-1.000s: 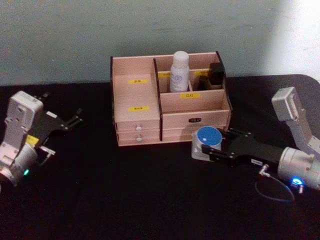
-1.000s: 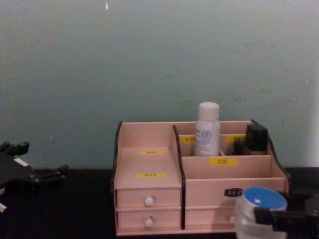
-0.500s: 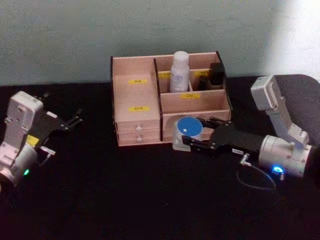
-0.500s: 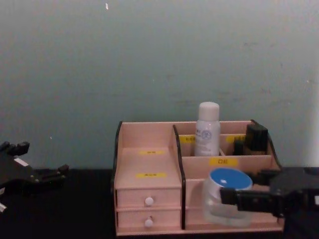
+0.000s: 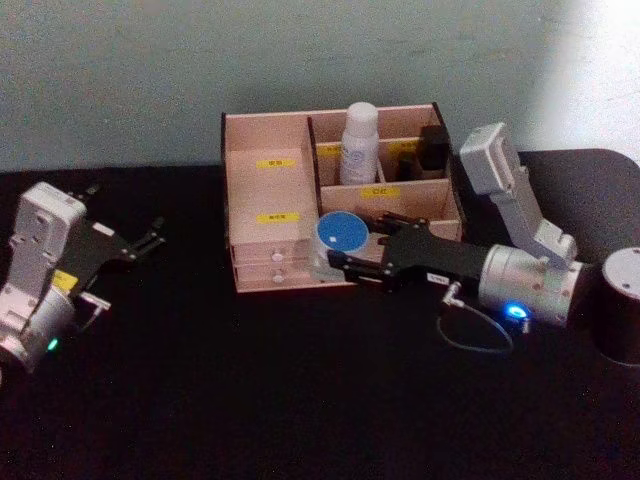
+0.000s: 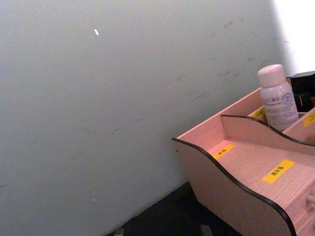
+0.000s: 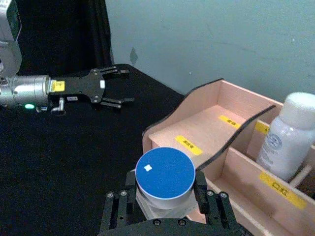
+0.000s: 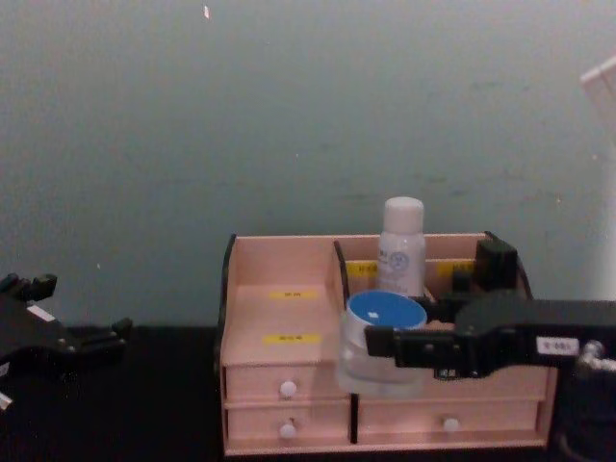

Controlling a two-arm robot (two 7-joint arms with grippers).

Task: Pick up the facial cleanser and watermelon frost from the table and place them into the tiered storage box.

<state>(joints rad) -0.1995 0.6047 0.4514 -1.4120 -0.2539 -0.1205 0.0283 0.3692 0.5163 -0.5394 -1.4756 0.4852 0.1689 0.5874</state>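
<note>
black table (image 5: 250, 400); plain teal wall (image 8: 289, 115) behind

tiered storage box (image 5: 262, 135) labels (image 5: 278, 217) seem unreadable

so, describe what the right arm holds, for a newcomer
Find the pinkish wooden tiered storage box. In front of its middle, the right end effector grips a squat clear jar. Unlike the tall white bottle inside, it has a blue lid.

Dim overall, pale glare on the wall (image 5: 600, 70) at far right, near-black tabletop (image 5: 300, 400)
</note>
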